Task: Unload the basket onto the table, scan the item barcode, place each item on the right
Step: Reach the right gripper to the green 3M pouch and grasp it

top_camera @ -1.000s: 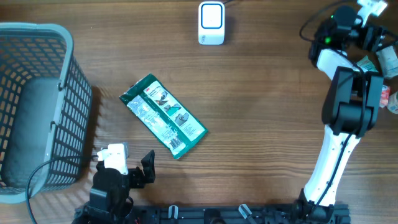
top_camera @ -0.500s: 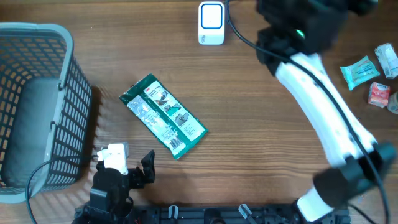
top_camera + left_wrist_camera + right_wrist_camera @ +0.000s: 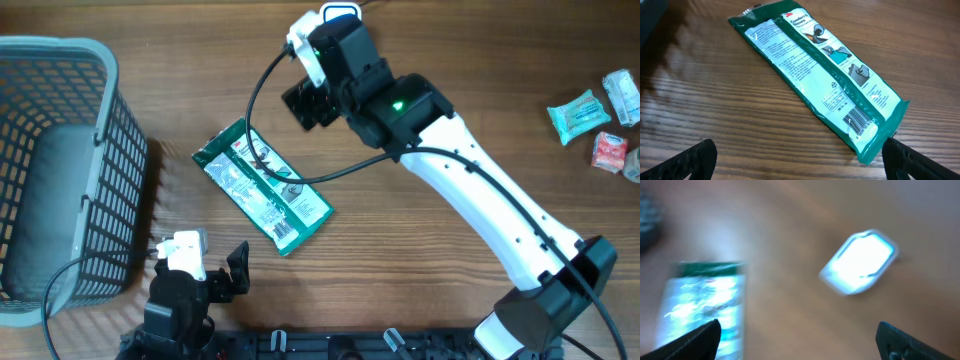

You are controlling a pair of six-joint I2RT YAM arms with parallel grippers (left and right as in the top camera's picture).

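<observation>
Right arm has swung off the far right corner of the table (image 3: pixel 400 260) and across to the far edge middle since a second ago; nothing else has moved. Overhead: right gripper (image 3: pixel 308 104) hangs just in front of the white scanner (image 3: pixel 340 10) at the far edge and covers most of it, with its cable looping down over the green package (image 3: pixel 262 187). The package lies flat and diagonal, left of table centre, printed face up, with the barcode (image 3: pixel 283 231) at the end nearer the near edge. Nothing is touching it. The grey mesh basket (image 3: pixel 110 140) sits at the left edge, apart from the package. A teal packet (image 3: pixel 575 112) and a red packet (image 3: pixel 610 150) are by the right edge near the far corner. The left gripper (image 3: pixel 200 262) is parked at the near edge, just short of the package's barcode end. Left wrist: fingertips sit in the two bottom corners of the view, spread wide with nothing between them. The package (image 3: pixel 815 70) fills the view ahead, with the barcode (image 3: pixel 858 120) readable at its near right end. Right wrist: heavy motion blur. Finger tips are at the bottom corners, jaws wide and empty. The scanner (image 3: pixel 860 262) shows as a bright blob upper right, and one end of the package (image 3: pixel 702 305) is lower left; bare wood lies between them.
</observation>
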